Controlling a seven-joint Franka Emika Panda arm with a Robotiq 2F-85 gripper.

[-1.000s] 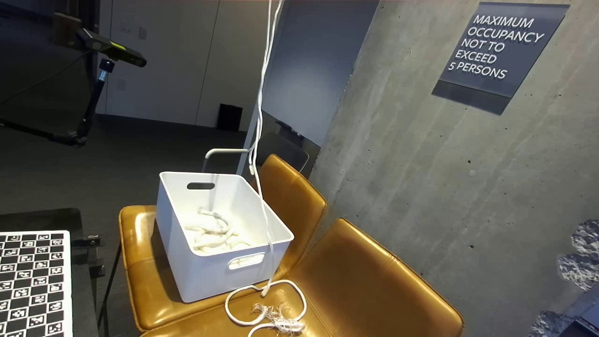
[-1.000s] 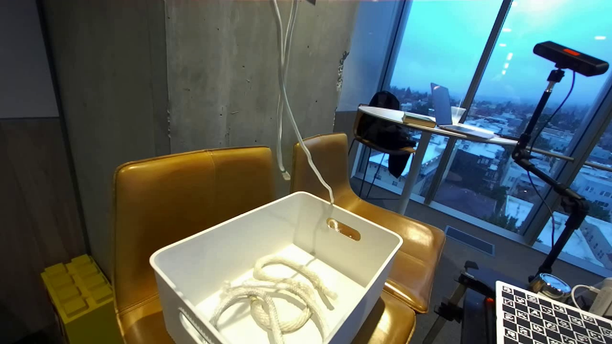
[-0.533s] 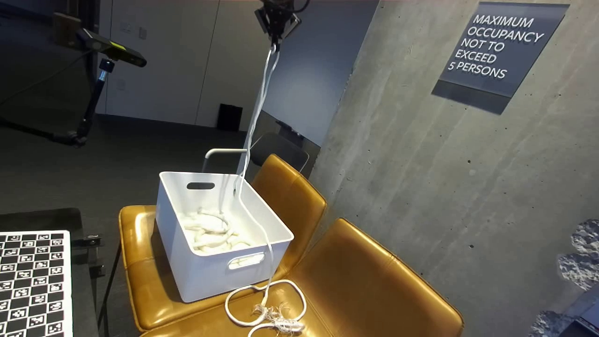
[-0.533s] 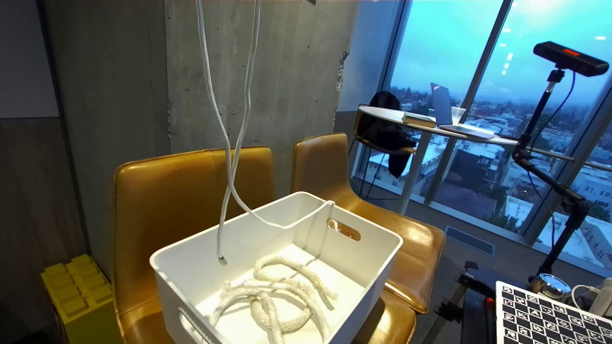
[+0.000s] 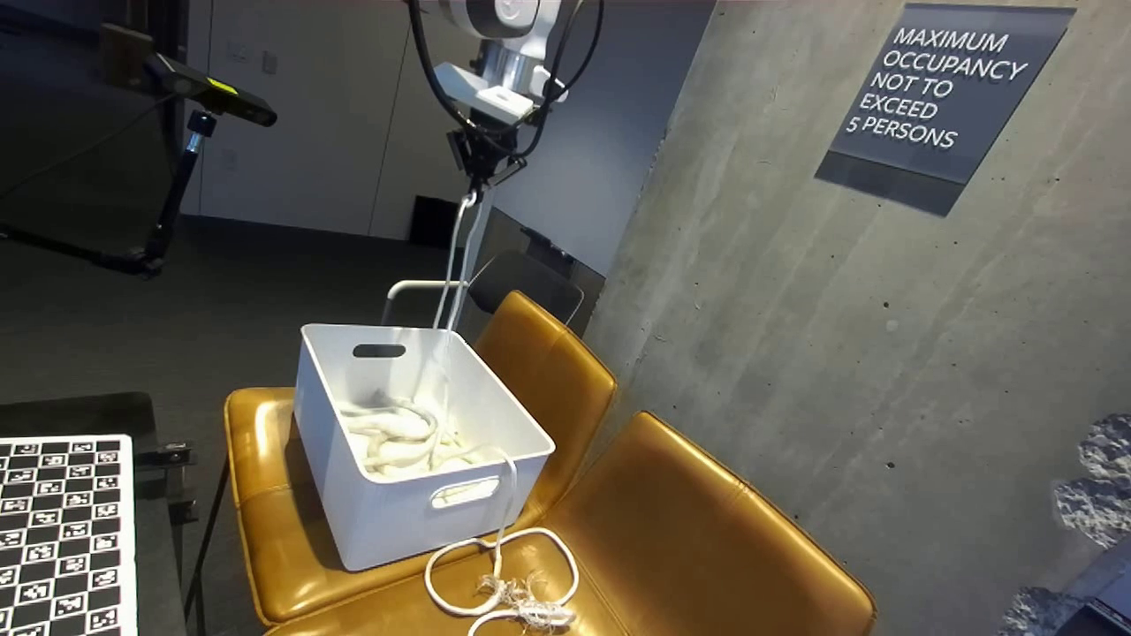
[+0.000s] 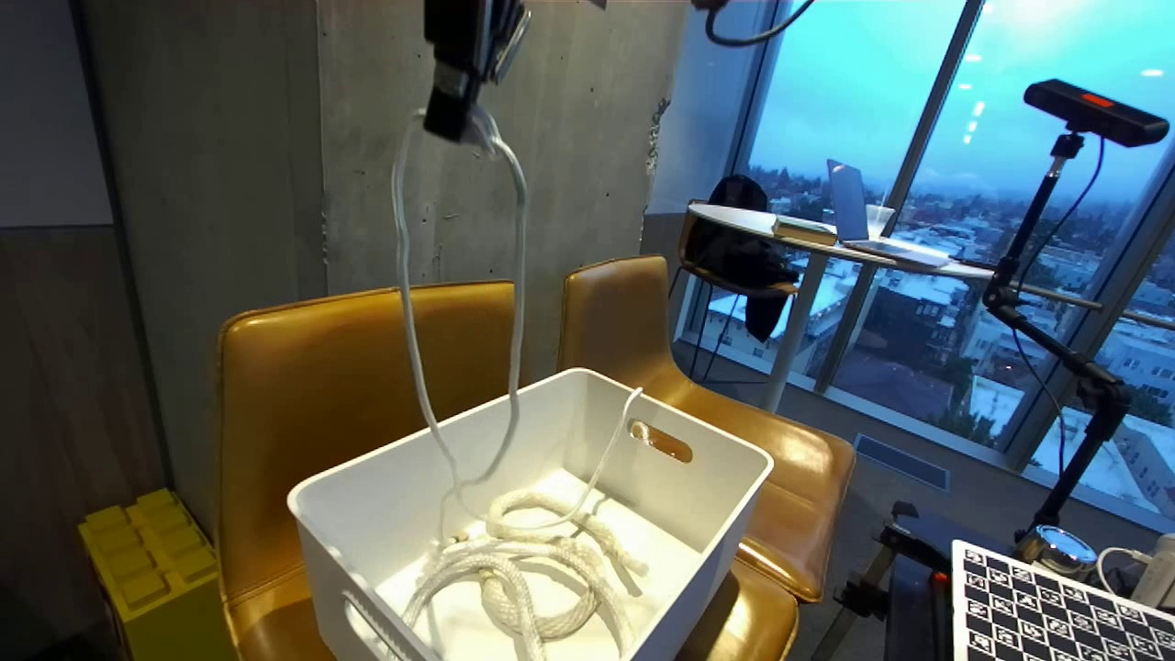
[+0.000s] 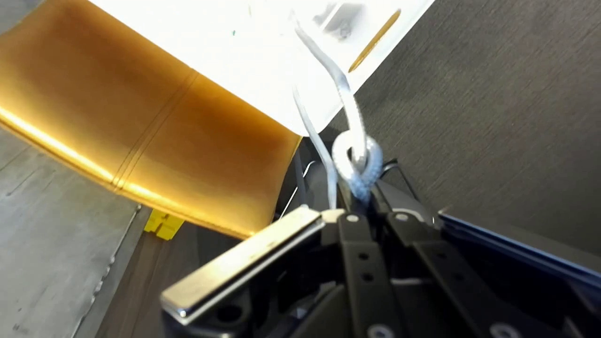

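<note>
The jaws of the black 2-finger gripper (image 7: 362,202), at the lower centre of the wrist view, are clamped on a thin round white rope (image 7: 354,117). Below stands an open rectangular white plastic bin (image 5: 398,530), left of centre in an exterior view, its raised walls surrounding the lower strands. On its floor lies a thick off-white braided rope (image 6: 521,597), coiled. The bin rests on a tan leather chair (image 6: 367,367), whose upright backrest stands beside it; another tan leather chair (image 6: 610,312) adjoins. A frayed white rope bundle (image 5: 535,609) lies at the bottom centre in an exterior view. A black-and-white chequered board (image 5: 62,539) occupies the lower left there, and a yellow studded block (image 6: 151,569) the lower left in an exterior view. The thin rope hangs from the gripper in 2 slack strands that cross low inside the bin; a length then curves upward and over the rim. Just beyond the fingers (image 7: 357,237) it bends into a tight loop. The fingers are nearly together, parted only by the rope.
</note>
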